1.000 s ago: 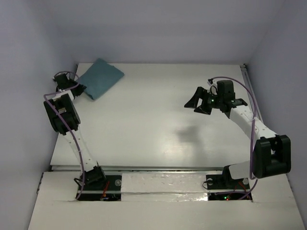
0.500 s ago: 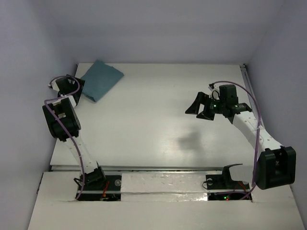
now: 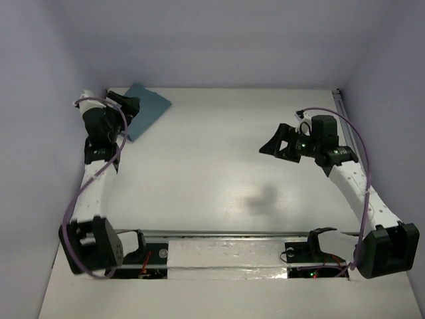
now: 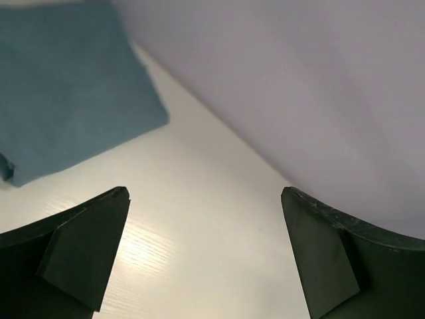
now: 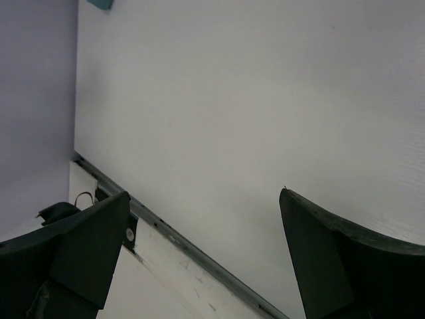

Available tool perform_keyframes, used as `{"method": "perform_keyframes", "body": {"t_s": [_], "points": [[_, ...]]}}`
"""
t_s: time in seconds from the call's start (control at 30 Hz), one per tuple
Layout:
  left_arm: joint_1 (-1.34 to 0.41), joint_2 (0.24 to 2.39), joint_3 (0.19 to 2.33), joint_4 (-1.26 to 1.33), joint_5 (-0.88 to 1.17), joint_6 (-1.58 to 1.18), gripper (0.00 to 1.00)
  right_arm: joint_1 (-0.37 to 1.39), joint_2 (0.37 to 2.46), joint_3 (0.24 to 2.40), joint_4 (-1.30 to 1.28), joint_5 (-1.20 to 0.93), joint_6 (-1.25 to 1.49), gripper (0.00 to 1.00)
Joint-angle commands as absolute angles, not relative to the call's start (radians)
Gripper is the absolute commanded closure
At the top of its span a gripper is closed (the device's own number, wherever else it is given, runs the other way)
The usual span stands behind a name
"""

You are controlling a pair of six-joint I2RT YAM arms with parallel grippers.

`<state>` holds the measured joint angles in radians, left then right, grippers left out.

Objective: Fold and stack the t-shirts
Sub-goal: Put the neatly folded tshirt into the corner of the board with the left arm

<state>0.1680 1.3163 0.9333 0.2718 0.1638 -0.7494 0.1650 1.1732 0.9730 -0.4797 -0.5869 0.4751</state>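
Observation:
A teal-blue t-shirt [image 3: 147, 107] lies folded into a small flat rectangle in the table's far left corner. In the left wrist view the t-shirt [image 4: 66, 86] fills the upper left, flat on the white surface. My left gripper [image 3: 125, 106] hovers at the shirt's near left edge, and in its own view the left gripper [image 4: 204, 194] is open with only bare table between its fingers. My right gripper [image 3: 273, 144] hangs open over the right half of the table, far from the shirt. The right gripper [image 5: 204, 194] holds nothing, and a shirt corner [image 5: 101, 3] peeks in at that view's top edge.
Lilac walls close in the table at the back and on both sides; the left wall [image 4: 299, 80] stands close beside my left gripper. A metal rail [image 3: 219, 234] runs along the table's near edge, seen as the rail [image 5: 192, 249] under my right gripper.
My left gripper has opened and let go of the folded shirt, and its arm has swung so that the wrist sits over the shirt's edge. The right gripper has opened fully and drifted slightly right.

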Motion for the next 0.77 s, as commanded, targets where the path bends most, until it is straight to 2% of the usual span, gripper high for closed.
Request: {"method": "perform_keyframes", "body": {"t_s": [0.0,0.1,0.17,0.4,0.53,0.73], "points": [[0.179,1.099,0.911,0.151,0.213,-0.683,0.01,0.173,1.103,1.026,-0.454,-0.591,0.503,0.0],[0.166,0.959,0.923,0.045,0.302,-0.664,0.01,0.173,1.062,1.051,-0.46,-0.566,0.523,0.0],[0.098,0.945,0.98,-0.052,0.299,-0.661,0.01,0.173,1.011,1.075,-0.482,-0.548,0.534,0.0],[-0.029,0.724,0.812,0.162,0.497,-0.824,0.01,0.173,0.894,1.241,-0.644,-0.39,0.531,0.0],[-0.058,0.661,0.854,0.066,0.503,-0.767,0.01,0.173,0.819,1.272,-0.695,-0.29,0.519,0.0],[-0.084,0.647,0.917,-0.017,0.48,-0.727,0.01,0.173,0.775,1.246,-0.706,-0.25,0.511,0.0]]}}
